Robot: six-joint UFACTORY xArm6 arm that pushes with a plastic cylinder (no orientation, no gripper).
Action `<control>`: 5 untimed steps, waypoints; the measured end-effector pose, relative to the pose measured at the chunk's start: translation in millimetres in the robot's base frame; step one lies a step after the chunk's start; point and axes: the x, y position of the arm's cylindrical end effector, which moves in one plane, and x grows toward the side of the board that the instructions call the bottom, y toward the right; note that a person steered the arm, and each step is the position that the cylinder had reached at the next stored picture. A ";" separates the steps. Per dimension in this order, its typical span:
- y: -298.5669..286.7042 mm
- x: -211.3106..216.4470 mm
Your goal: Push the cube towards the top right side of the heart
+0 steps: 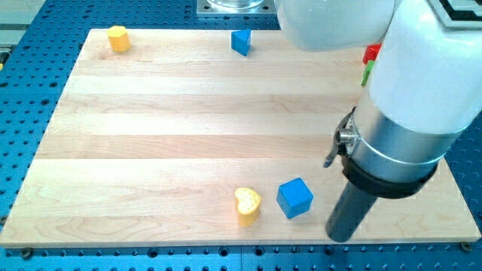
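A blue cube (294, 197) lies near the view's bottom, just right of a yellow heart (247, 205), with a small gap between them. My tip (341, 237) is at the view's bottom right, to the right of and slightly below the cube, not touching it. The arm's white and grey body hides the board above the tip.
A yellow block (117, 38) sits at the board's top left. A second blue block (240, 41) sits at the top middle. A red block (371, 53) and a green block (367, 73) peek out beside the arm at the top right. The wooden board's bottom edge (226, 242) runs close below the tip.
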 end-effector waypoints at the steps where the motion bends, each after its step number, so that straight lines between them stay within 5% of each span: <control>1: -29.7 -0.1; 5: -32.8 -88.9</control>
